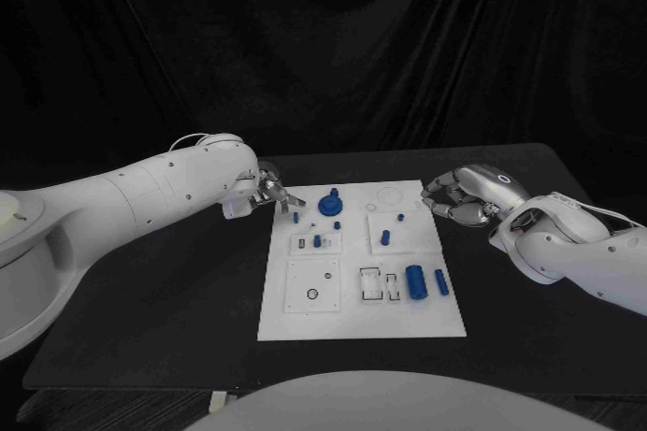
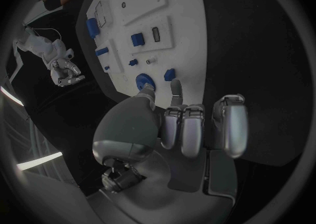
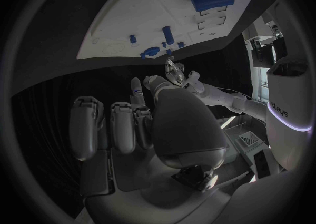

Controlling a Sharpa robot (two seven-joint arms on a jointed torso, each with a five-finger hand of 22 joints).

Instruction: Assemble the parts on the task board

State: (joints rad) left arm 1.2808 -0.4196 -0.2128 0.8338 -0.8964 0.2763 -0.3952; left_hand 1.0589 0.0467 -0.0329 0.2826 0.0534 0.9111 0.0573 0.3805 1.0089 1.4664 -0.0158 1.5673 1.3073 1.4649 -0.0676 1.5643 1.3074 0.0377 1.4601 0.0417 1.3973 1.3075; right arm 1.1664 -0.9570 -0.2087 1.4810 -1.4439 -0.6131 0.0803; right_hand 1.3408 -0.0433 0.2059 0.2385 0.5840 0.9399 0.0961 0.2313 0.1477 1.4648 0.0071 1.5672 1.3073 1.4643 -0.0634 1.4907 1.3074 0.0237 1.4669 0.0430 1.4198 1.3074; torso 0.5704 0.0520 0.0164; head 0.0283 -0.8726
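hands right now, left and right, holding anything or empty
left hand: open, holds nothing, at the far left corner of the task board.
right hand: fingers curled in, holds nothing, beside the board's far right corner.

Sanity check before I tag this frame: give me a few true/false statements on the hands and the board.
1. The left hand hovers at the far left corner of the task board. True.
2. The right hand grips a blue part. False: its fingers are curled in with nothing in them, beside the board's far right edge.
3. A large blue cylinder lies near the board's right edge. True.
4. All blue parts are piled off the board on the black table. False: they lie or stand on the board.
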